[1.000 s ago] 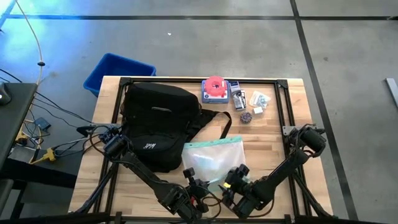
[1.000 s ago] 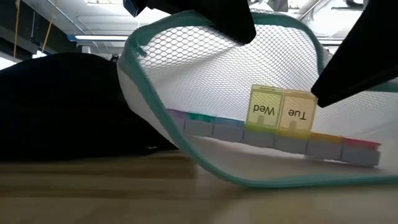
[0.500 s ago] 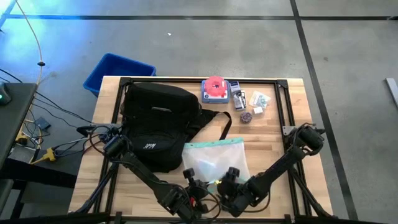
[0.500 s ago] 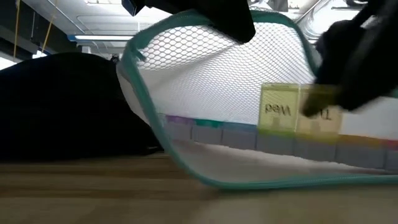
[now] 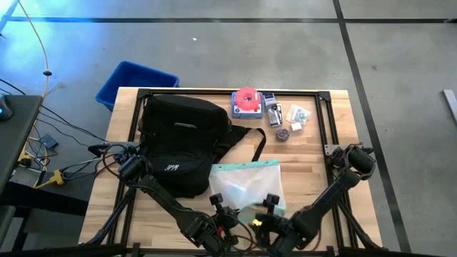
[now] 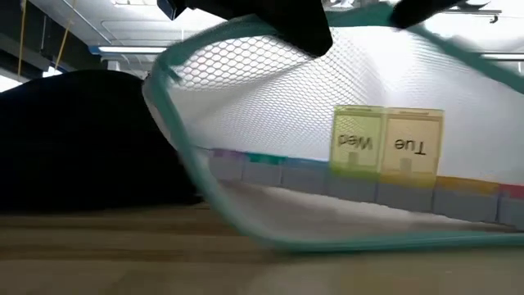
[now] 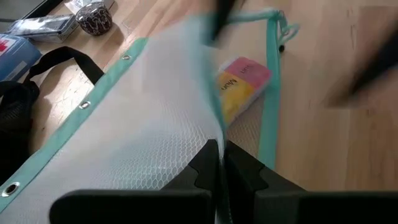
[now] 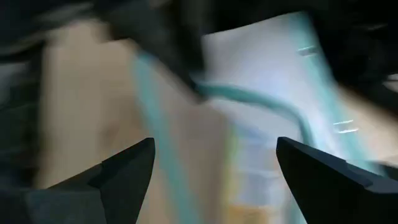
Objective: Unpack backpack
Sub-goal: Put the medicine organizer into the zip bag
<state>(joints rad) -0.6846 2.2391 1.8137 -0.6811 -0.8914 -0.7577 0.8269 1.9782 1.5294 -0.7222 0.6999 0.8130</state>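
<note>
The black backpack [image 5: 182,139] lies on the table's left half, dark at the left of the low view [image 6: 74,139]. Right of it lies a white mesh pouch [image 5: 246,182] with teal edging. The pouch holds a pill organiser [image 6: 385,143] with its "Wed" and "Tue" lids flipped up, also visible in the left wrist view [image 7: 239,84]. My left gripper [image 5: 223,212] is shut on the pouch's near end. My right gripper [image 5: 268,212] hovers beside it at the near edge, fingers wide open [image 8: 214,168], with the pouch [image 8: 267,81] ahead of them. My left gripper [image 7: 219,155] pinches the mesh pouch's upper layer at its teal-edged mouth [image 7: 214,121] between both fingers, coming from the table's near side. The held layer is raised, so the mouth gapes, while the lower lip [image 6: 327,242] rests on the table.
A blue bin [image 5: 136,82] stands off the table's far left corner. At the far edge lie a red round item [image 5: 247,101], small packets [image 5: 293,114] and a little jar [image 5: 283,133]. The backpack's strap [image 5: 246,137] loops toward the pouch.
My right gripper has moved toward the table's near edge and risen out of the low view's right side. The pouch's mouth has been drawn wider and its raised rim has shifted. The pill organiser inside now sits closer in the low view.
</note>
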